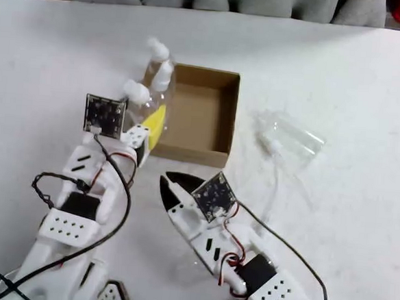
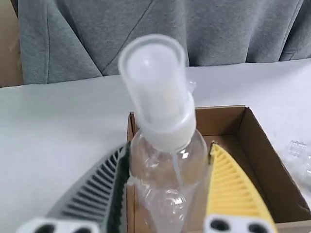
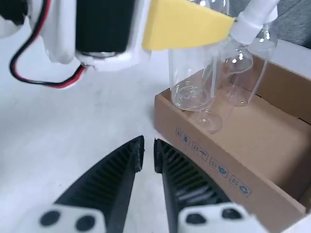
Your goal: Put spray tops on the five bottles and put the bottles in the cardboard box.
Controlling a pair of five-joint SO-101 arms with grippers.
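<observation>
My left gripper (image 2: pixel 167 194) is shut on a clear bottle (image 2: pixel 167 179) with a white spray top (image 2: pixel 158 92), gripped between a grey finger and a yellow one. It holds the bottle (image 1: pixel 136 97) upright at the near left corner of the cardboard box (image 1: pixel 201 116). Seen from the right wrist, the held bottle (image 3: pixel 191 73) has its base just inside the box rim (image 3: pixel 214 155). Another topped bottle (image 1: pixel 159 68) stands in the box's far left corner. My right gripper (image 1: pixel 168 189) rests slightly open on the table in front of the box, its black fingers (image 3: pixel 121 174) holding nothing.
A clear bottle (image 1: pixel 295 139) lies on the table right of the box, with a white spray top (image 1: pixel 272 145) and its thin tube beside it. Grey folded fabric is behind the table's far edge (image 1: pixel 209 12).
</observation>
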